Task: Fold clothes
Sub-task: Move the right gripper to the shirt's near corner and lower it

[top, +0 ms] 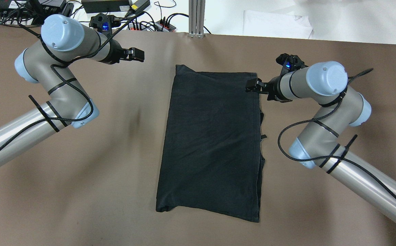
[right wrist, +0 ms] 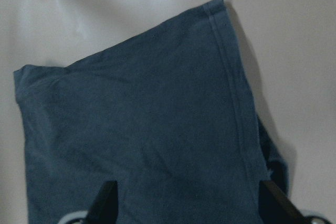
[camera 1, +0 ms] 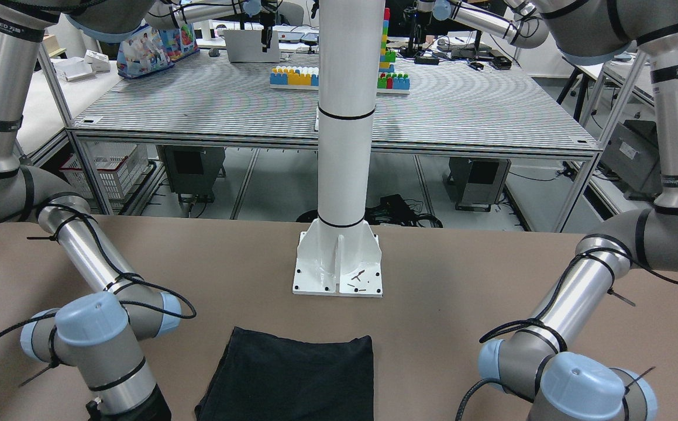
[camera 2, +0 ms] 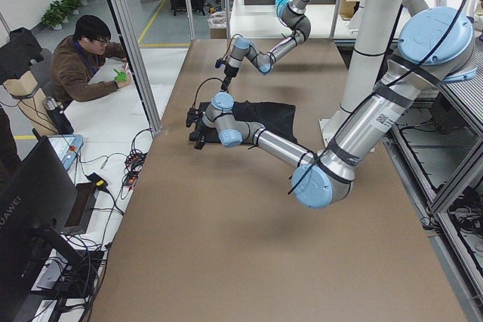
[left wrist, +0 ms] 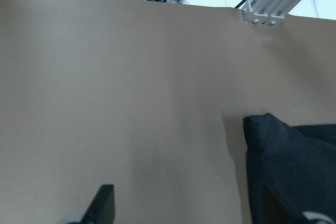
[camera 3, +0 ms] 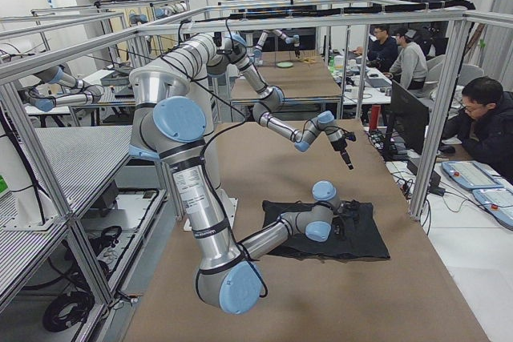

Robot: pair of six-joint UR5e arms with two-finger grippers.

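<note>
The clothes (top: 215, 136) are one black garment lying flat as a tall folded rectangle on the middle of the brown table (top: 81, 171); an under layer peeks out along its right edge. It also shows in the front view as the clothes (camera 1: 292, 374). My right gripper (top: 252, 86) hovers at the garment's far right corner. In the right wrist view this gripper (right wrist: 186, 205) is open, with the hemmed cloth (right wrist: 147, 129) below and nothing held. My left gripper (top: 138, 54) is left of the far left corner. It is open (left wrist: 186, 208) over bare table, beside the corner (left wrist: 294, 156).
The white pillar (camera 1: 343, 146) stands on its bolted base (camera 1: 339, 263) at the robot's side of the table. Cables and power boxes (top: 115, 7), an aluminium post (top: 196, 17) and white sheets (top: 276, 24) lie beyond the far edge. A seated person (camera 2: 83, 62) is beside the table.
</note>
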